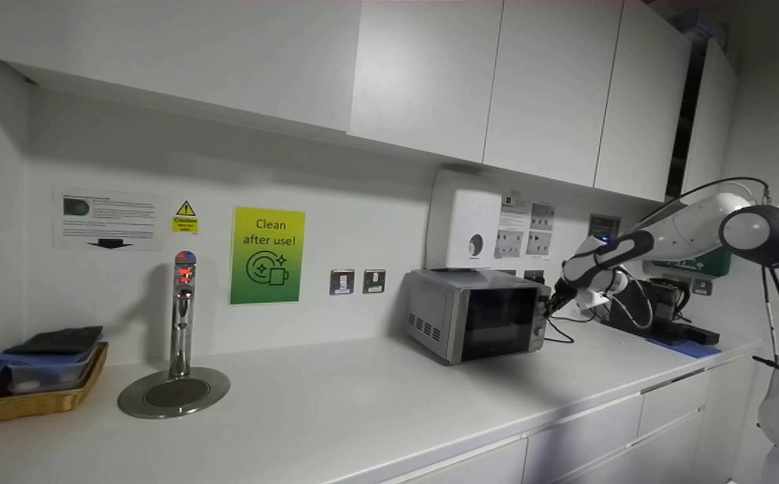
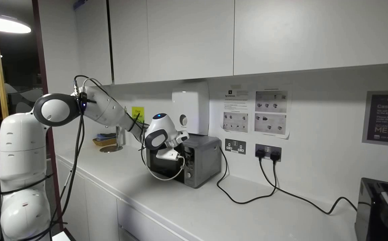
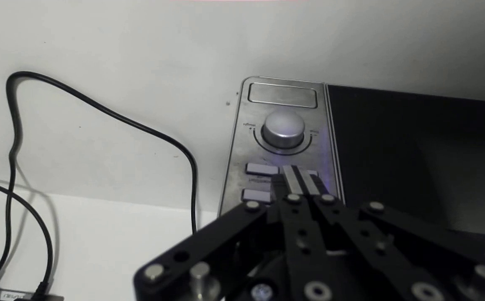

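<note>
Wicker basket [image 1: 31,405] at one end of the desk [image 1: 322,413], cloths [image 1: 56,340] and a clear tub [image 1: 53,378] in it. Chrome tap [image 1: 181,339] near it, upright on a round metal base [image 1: 175,395]. On the wall [image 1: 362,202]: yellow-green "Clean after use!" sign [image 1: 267,255], caution label [image 1: 185,217], white dispenser [image 1: 464,225]. Pale cabinets [image 1: 423,81] overhead. In an exterior view: lit hanging lamp [image 2: 3,24], dark poster [image 2: 386,117], dark appliance [image 2: 383,212] on the desk, partly out of shot.

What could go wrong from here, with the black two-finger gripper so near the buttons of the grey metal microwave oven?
1. The shut black two-finger gripper partly hides the pale rectangular buttons in the wrist view, so one could be pressed unseen.
2. A hard push might slide the boxy grey microwave on the white countertop.
3. The thin white cable hangs in a loop and might snag on the round silver knob.
</note>
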You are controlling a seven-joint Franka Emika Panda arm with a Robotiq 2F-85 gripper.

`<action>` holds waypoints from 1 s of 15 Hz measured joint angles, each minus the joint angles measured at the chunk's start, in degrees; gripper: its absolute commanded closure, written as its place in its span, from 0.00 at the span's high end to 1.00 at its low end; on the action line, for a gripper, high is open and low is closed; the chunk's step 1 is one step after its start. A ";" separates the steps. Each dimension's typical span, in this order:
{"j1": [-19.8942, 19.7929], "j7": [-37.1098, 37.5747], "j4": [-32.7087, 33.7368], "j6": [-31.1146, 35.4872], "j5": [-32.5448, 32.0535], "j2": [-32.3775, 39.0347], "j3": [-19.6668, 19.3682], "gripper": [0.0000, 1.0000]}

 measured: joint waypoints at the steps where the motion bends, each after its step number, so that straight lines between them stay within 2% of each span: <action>1: 0.00 -0.03 0.00 -0.01 0.71 0.00 0.21 0.00; 7: 0.20 -0.19 0.17 -0.01 5.09 -0.02 0.75 0.00; 15: 0.21 -0.18 0.95 -0.01 7.03 -0.03 0.75 0.00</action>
